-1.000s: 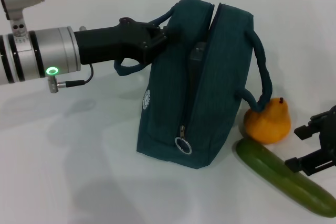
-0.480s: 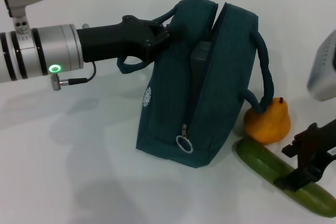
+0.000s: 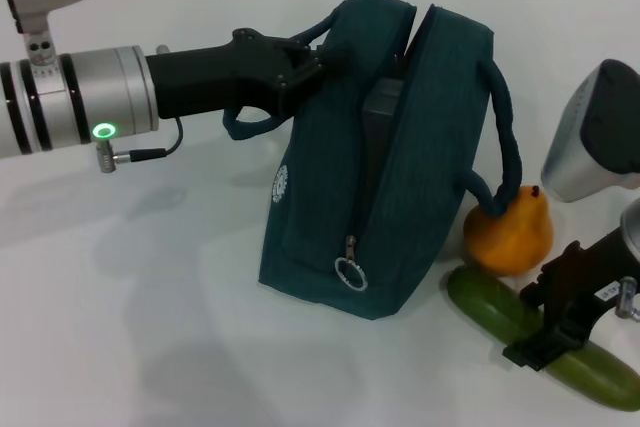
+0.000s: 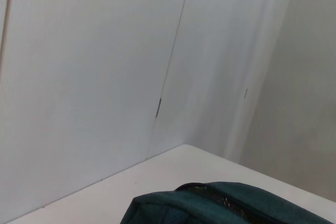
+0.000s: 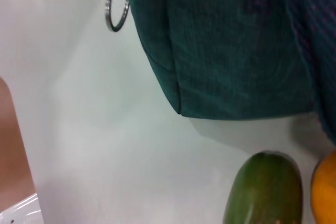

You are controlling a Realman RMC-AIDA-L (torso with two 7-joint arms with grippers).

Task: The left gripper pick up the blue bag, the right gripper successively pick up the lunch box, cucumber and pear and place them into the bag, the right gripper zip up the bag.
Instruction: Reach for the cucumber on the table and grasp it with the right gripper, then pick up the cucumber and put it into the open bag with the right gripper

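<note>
At lower right of the head view, your right gripper (image 3: 548,332) straddles the cucumber (image 3: 535,351) with jaws spread; at upper left, the left gripper (image 3: 305,67) clamps the blue bag's (image 3: 385,157) side.

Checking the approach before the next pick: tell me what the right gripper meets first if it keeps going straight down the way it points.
Most likely the cucumber: the right gripper hangs directly over its middle, fingers pointing down at it. Depth is unclear, so contact may already be close.

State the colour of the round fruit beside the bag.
Orange-yellow: the stemmed pear, clearest in the head view.
</note>
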